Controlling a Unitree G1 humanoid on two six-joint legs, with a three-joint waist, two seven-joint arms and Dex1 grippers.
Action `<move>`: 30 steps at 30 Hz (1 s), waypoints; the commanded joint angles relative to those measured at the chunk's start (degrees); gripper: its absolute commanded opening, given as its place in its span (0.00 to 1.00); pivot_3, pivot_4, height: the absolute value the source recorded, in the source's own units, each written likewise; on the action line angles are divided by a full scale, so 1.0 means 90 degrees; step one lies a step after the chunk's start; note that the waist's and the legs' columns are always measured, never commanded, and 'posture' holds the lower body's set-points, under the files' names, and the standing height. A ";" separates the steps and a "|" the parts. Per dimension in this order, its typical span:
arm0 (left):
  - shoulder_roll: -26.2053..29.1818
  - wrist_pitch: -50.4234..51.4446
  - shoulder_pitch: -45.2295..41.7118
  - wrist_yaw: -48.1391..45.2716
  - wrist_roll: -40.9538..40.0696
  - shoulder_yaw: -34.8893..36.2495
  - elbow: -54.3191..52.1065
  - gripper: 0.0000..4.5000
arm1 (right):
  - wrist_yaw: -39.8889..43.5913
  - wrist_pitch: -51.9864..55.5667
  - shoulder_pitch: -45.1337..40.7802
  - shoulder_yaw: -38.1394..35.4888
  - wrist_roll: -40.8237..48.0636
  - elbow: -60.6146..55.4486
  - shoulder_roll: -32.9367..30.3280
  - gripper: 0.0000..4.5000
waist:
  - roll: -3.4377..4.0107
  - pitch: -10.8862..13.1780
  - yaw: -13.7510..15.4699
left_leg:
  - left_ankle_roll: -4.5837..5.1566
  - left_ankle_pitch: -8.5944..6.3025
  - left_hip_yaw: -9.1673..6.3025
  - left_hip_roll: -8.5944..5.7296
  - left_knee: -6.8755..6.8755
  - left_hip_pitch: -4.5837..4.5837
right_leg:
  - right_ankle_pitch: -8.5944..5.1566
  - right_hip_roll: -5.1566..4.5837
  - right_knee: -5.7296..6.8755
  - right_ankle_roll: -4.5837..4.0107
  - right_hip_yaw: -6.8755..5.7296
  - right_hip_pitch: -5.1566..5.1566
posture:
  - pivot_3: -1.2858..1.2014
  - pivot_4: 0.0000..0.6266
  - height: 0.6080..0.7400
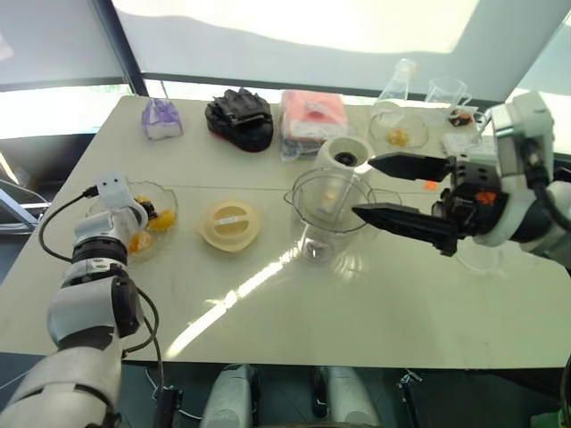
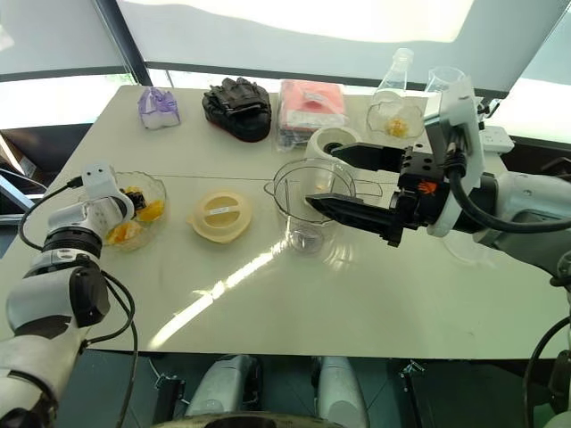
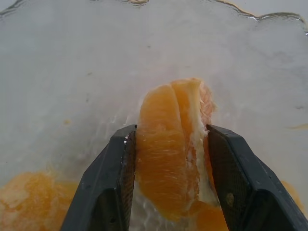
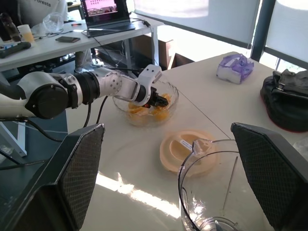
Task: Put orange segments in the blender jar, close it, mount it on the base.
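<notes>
In the left wrist view an orange segment (image 3: 173, 149) stands upright between the left gripper's (image 3: 171, 185) two black fingers (image 3: 108, 187), each pad pressed against one flank, so the jaws are part closed and gripping it. The wedge's lower tip shows just above the frame's bottom edge. Behind it lies the clear floor of a bowl (image 3: 72, 72), and more segments (image 3: 29, 202) blur in the lower left corner.

In the left eye view that gripper dips into the bowl (image 1: 165, 192) at centre left; its fingertips are hidden there behind the wrist and fruit, and the held wedge cannot be picked out.

The jar (image 1: 332, 214) stands upright mid-frame, open at the top; glare makes its contents hard to read. The base (image 1: 344, 156) sits just behind it, touching or nearly so. The cream lid (image 1: 230, 225) lies flat between bowl and jar.

The right gripper (image 1: 379, 192) hangs at centre right with its jaws wide apart and nothing between them, one finger over the jar's rim, one by the base. A second bowl (image 1: 399, 132) with segments sits at upper right, clear of that arm. A flask (image 1: 399, 82) behind it is pale against the window.
</notes>
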 commanded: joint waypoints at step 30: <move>0.2322 0.3681 0.1913 -0.3739 -0.1714 -0.0692 -0.7480 0.14 | 0.0064 -0.0144 0.0822 -0.0865 -0.0178 0.0190 0.0081 1.00 | -0.0003 0.0001 -0.0001 | -0.0009 0.0005 -0.0002 0.0003 0.0001 -0.0038 | -0.0011 0.0000 0.0005 -0.0031 0.0002 -0.0040 | 0.52 0.24 1.00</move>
